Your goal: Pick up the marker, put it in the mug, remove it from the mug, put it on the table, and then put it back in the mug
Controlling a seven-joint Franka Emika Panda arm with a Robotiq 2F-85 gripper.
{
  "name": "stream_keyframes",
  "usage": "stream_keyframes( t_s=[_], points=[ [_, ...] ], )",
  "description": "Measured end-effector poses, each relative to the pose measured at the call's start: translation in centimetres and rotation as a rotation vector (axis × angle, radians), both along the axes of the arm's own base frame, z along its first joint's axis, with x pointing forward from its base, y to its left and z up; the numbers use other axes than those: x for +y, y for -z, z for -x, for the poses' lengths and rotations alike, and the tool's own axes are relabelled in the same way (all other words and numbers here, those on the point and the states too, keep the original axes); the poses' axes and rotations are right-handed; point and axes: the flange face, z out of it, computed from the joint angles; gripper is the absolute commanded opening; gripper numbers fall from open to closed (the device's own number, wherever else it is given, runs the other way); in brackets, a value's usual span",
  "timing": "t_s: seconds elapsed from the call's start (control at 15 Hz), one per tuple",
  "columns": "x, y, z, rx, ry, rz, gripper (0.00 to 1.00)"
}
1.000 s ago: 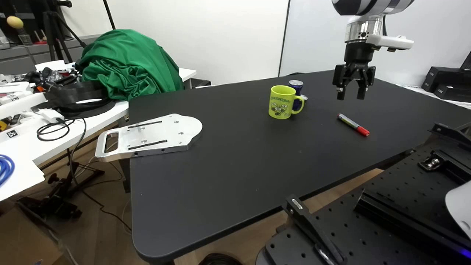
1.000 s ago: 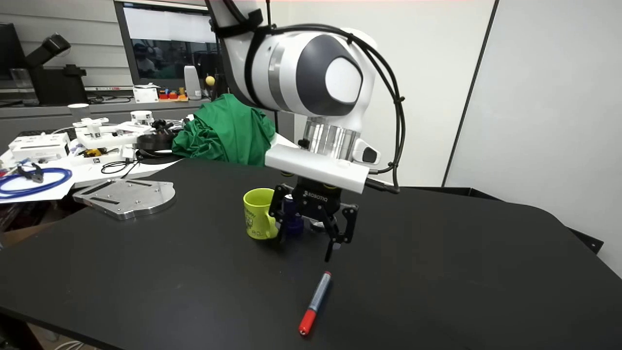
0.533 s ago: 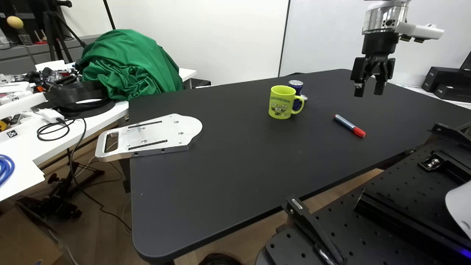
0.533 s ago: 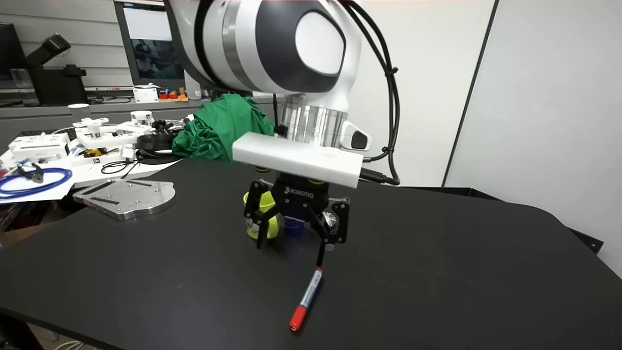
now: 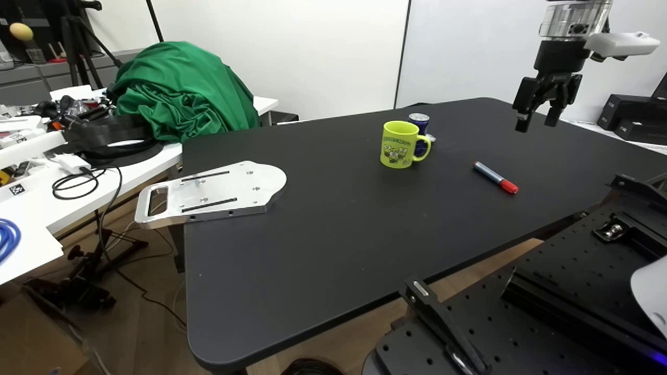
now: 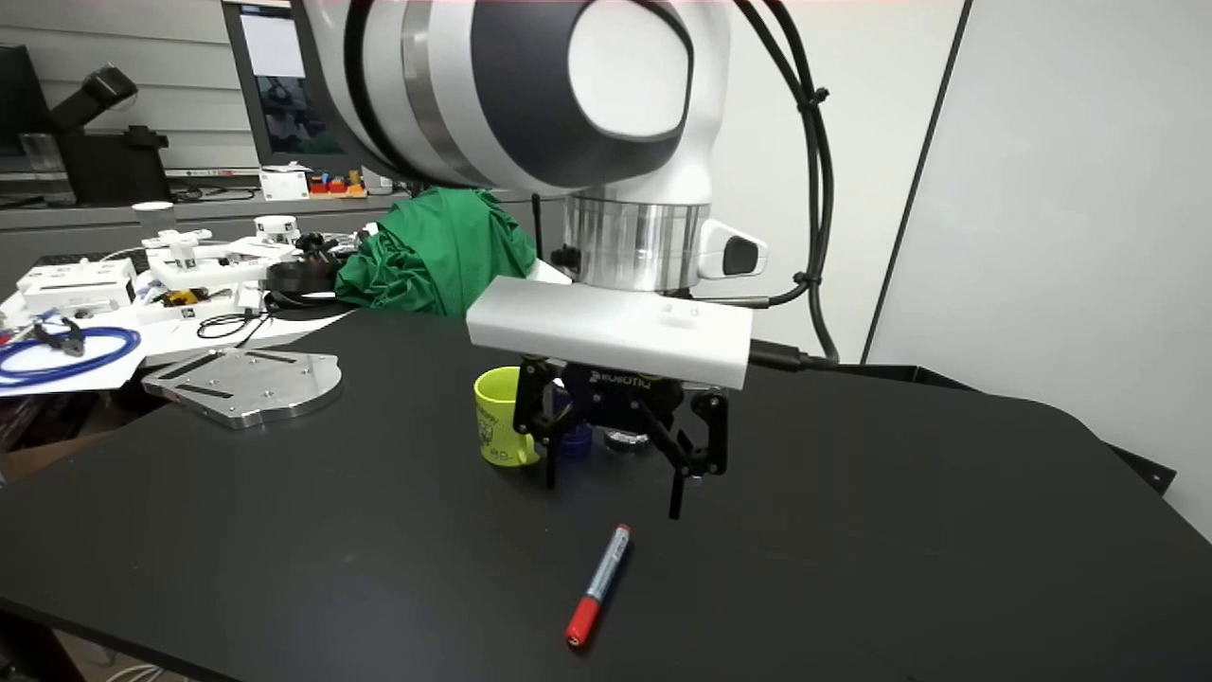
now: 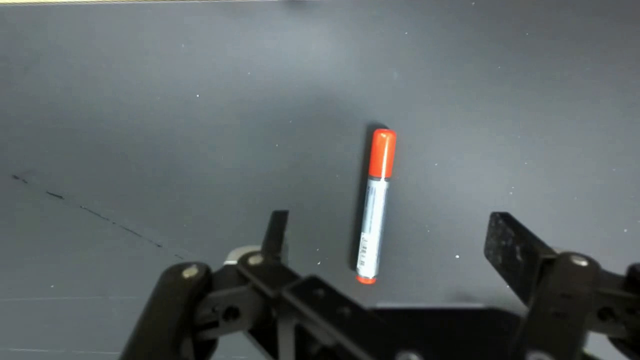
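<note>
The marker, with a red cap and a pale barrel, lies flat on the black table. In both exterior views it rests apart from the yellow-green mug, which stands upright with its handle to one side. My gripper hangs above the tabletop, its jaws wide apart and holding nothing. In the wrist view the marker appears between the two fingers, lower down on the surface and untouched. One finger covers a bit of the mug near its handle in an exterior view.
Close behind the mug stands a blue can, with a silver-topped object beside it. A metal plate overhangs the table's edge. Beyond is a cluttered white table with a green cloth. A black perforated base adjoins the near side.
In an exterior view my gripper has moved right and slightly up, away from the marker. The marker shifted a little within the first half second, then stayed still. Mug and cans have not moved.
</note>
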Motion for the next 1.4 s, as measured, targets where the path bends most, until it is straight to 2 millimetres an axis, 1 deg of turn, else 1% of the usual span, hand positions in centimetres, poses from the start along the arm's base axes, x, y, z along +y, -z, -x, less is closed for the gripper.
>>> stream_keyframes(
  t_s=[0.73,0.87,1.13,1.4],
  points=[
    [0.0,0.3,0.3,-0.014,0.000,0.007,1.00],
    [0.0,0.6,0.3,-0.028,0.001,0.004,1.00],
    [0.6,2.5,0.4,-0.068,-0.005,-0.007,1.00],
    [1.4,4.8,0.4,-0.085,0.002,-0.012,1.00]
  ],
)
